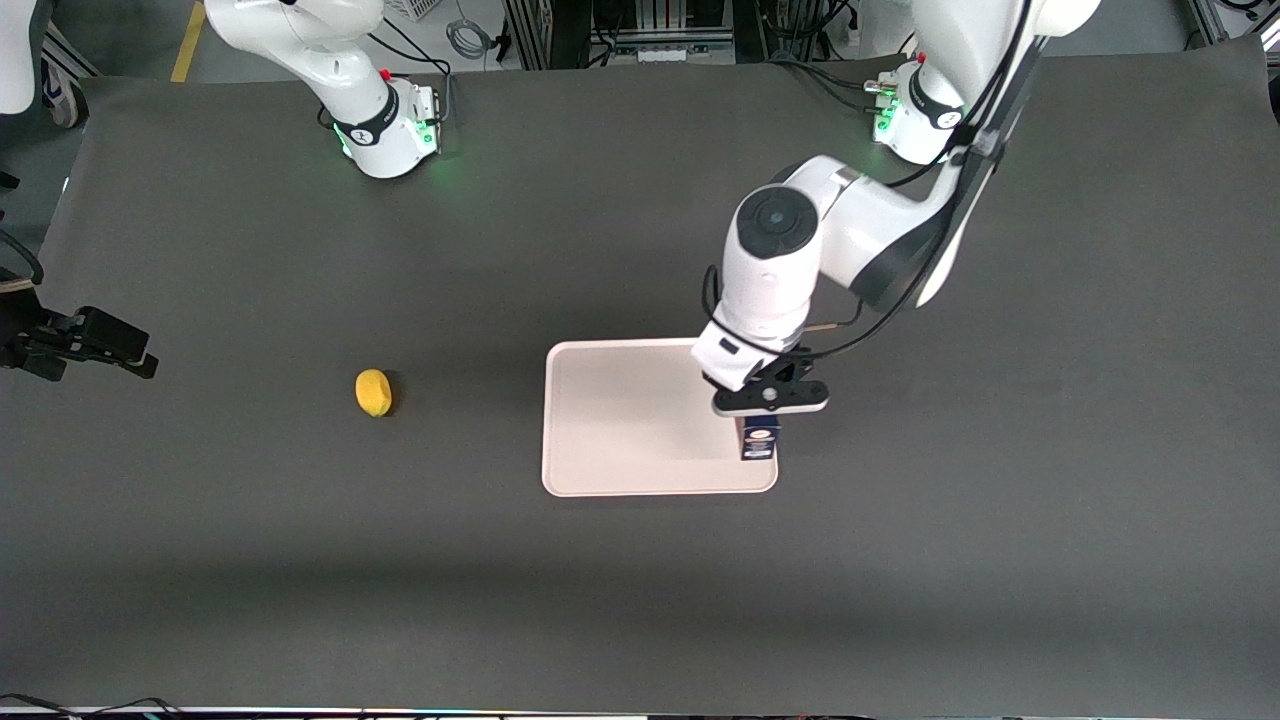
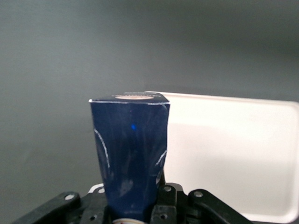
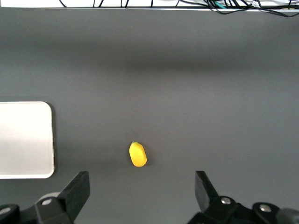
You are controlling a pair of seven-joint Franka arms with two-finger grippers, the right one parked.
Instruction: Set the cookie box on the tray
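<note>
The dark navy cookie box (image 1: 760, 440) stands upright, held over the tray's edge toward the working arm's end of the table. My left gripper (image 1: 768, 400) is shut on the cookie box (image 2: 131, 154) from above, its black jaws pressed against both sides of the carton. The pale pink tray (image 1: 640, 420) lies flat on the dark table; its rim (image 2: 243, 154) shows beside the box in the left wrist view. I cannot tell whether the box's lower end touches the tray.
A small yellow rounded lump (image 1: 373, 392) lies on the table toward the parked arm's end, well apart from the tray; it also shows in the right wrist view as the yellow lump (image 3: 138, 154). Dark table mat surrounds the tray.
</note>
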